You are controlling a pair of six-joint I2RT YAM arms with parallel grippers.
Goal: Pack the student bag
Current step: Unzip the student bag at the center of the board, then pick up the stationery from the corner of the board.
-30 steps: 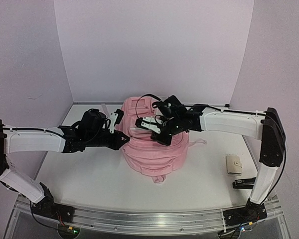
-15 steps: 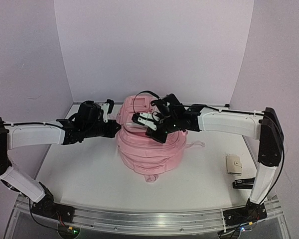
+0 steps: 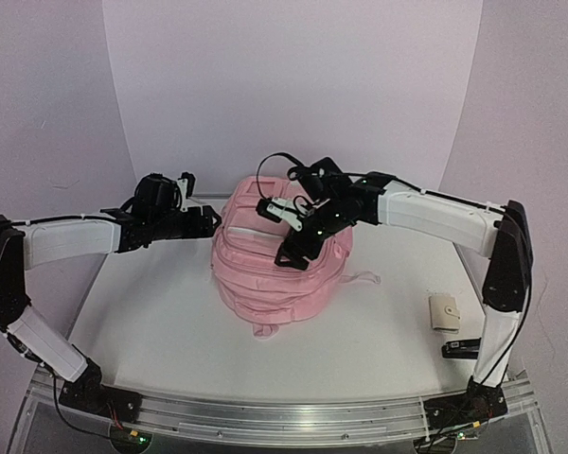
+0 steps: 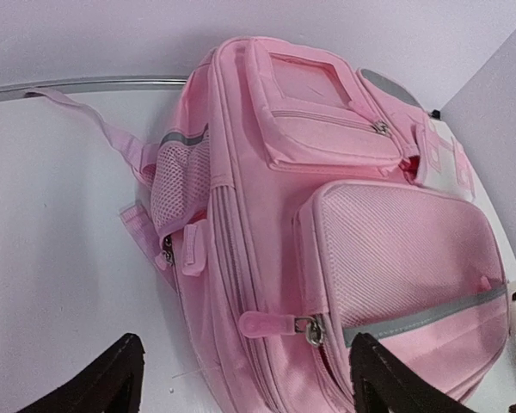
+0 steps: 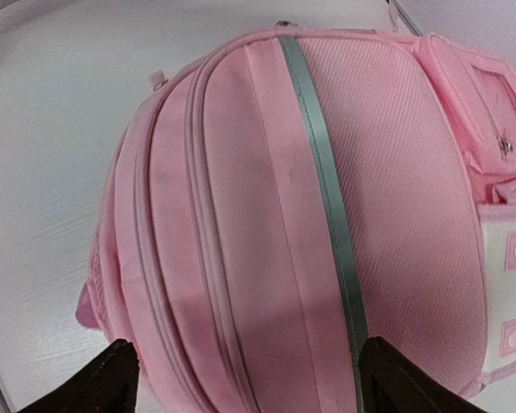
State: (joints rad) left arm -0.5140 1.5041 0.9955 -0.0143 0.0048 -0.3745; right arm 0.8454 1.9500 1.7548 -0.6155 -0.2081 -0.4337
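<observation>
The student bag (image 3: 279, 270), a big soft pink backpack, lies in the middle of the table with its zipped front pockets up. My left gripper (image 3: 206, 223) hovers just off the bag's left side, open; in the left wrist view its black fingertips (image 4: 112, 379) stand wide apart above a pink zip pull (image 4: 273, 324). My right gripper (image 3: 293, 251) hangs over the top of the bag, also open, its fingertips (image 5: 112, 379) spread over the bag's pink fabric (image 5: 267, 258) and grey reflective stripe (image 5: 327, 215). Neither gripper holds anything.
A small beige wallet (image 3: 444, 311) lies on the table at the right, with a small black object (image 3: 462, 349) in front of it near the right arm's base. Lilac walls close in the table on the left, back and right.
Both grippers have gone from shut to open and lifted off the bag. The bag has slid back and a little left, and now lies flatter.
</observation>
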